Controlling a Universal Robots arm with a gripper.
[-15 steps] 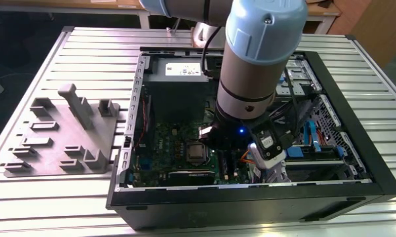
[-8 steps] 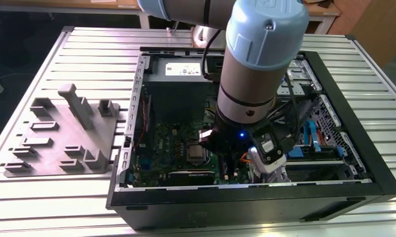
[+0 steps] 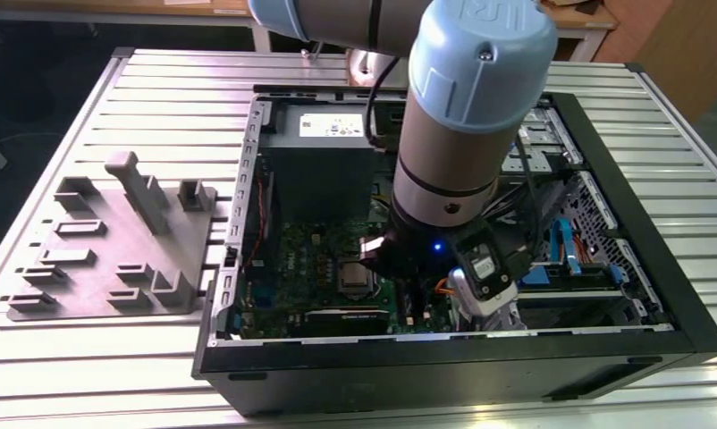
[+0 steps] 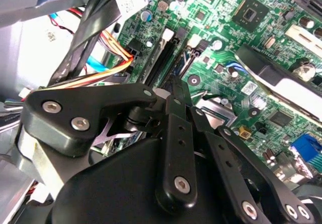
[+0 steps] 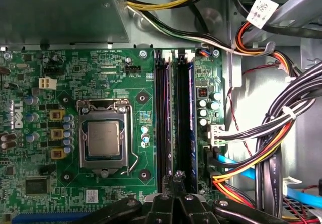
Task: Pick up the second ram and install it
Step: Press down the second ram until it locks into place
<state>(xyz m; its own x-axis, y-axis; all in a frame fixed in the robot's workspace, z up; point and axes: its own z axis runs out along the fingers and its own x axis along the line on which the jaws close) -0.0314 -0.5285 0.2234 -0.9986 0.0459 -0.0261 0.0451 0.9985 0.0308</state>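
Black gripper (image 5: 177, 176) linkages hang low over the motherboard (image 5: 100, 68), fingertips drawn together above the long black slots (image 5: 166, 123); the second ram (image 5: 191, 118) appears seated in a slot beside them, near the board's edge.

The arm (image 3: 454, 134) reaches steeply downward, its hand (image 5: 176, 176) pinched together.
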